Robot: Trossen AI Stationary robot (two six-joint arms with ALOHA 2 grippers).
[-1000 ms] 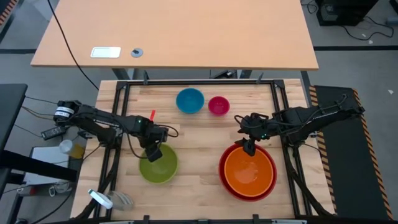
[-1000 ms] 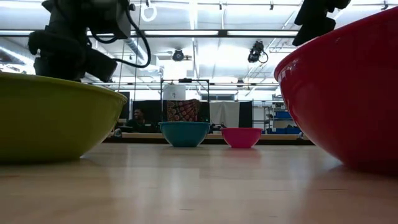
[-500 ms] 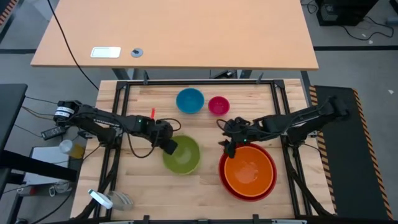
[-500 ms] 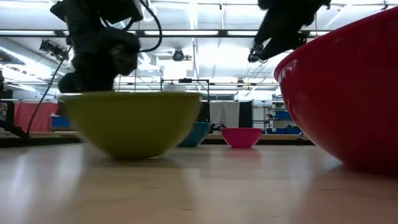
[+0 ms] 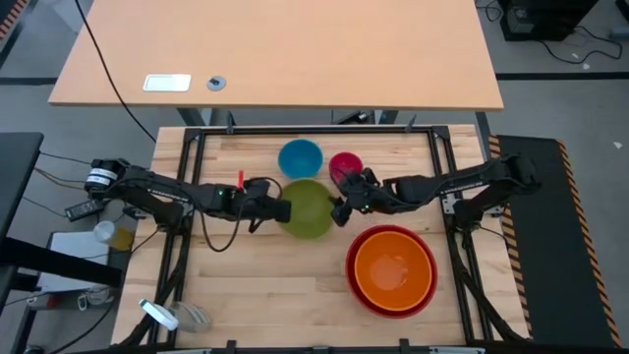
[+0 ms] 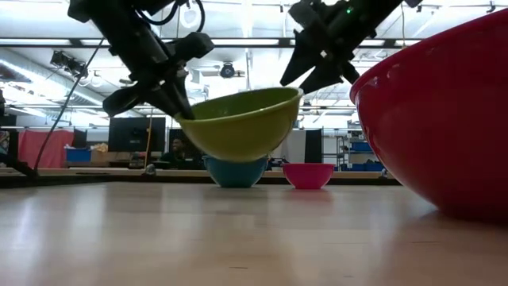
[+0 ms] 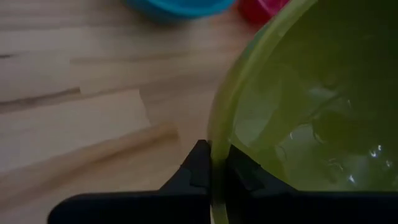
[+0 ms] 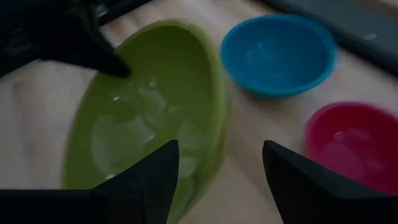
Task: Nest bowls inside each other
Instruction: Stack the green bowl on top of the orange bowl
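Your left hand (image 5: pixel 278 210) is pinched shut on the rim of the lime green bowl (image 5: pixel 307 207) and holds it up off the tabletop (image 5: pixel 295 295), tilted — probably so it clears the rims on the way to the orange bowl (image 5: pixel 394 271), which already sits inside the red bowl (image 5: pixel 356 285). Your right hand (image 5: pixel 343 208) waits just beside the green bowl's far rim, fingers spread with nothing in them, maybe for a handover. The blue bowl (image 5: pixel 300 157) and the pink bowl (image 5: pixel 344 163) sit behind — they go in later.
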